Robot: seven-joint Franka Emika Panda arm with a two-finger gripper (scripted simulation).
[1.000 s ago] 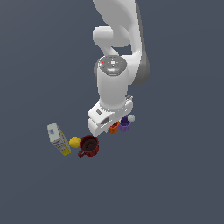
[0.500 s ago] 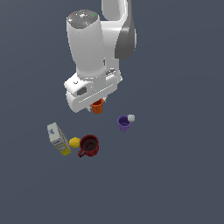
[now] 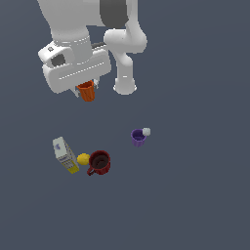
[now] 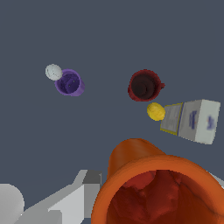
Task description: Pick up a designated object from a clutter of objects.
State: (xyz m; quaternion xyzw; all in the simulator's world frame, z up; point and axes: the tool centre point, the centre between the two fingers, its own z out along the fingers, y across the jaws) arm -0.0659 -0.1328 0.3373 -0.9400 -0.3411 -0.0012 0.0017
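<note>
In the exterior view, reading from its left, you see the white-and-yellow rectangular carton [image 3: 65,155] standing on the dark grey floor [image 3: 195,195], with the small yellow ball [image 3: 83,158] just beside it and the dark red handled mug [image 3: 99,162] touching or nearly touching the ball. Above this group, the white gripper [image 3: 86,91] is clamped on the small plain orange tapered cup [image 3: 87,92], which hangs well clear of the floor. Compared with half a second ago, the cup and wrist stand higher over the floor, and more of the white arm [image 3: 122,44] and its base is visible. Farther toward that view's right, the small purple cup [image 3: 138,137] stands upright with the tiny white ball [image 3: 146,132] touching its rim; none of these items has shifted.

In the wrist view, you look into the orange cup's open mouth [image 4: 159,183] at close range, with one grey finger [image 4: 81,192] beside its wall; the remaining clutter lies far below.
</note>
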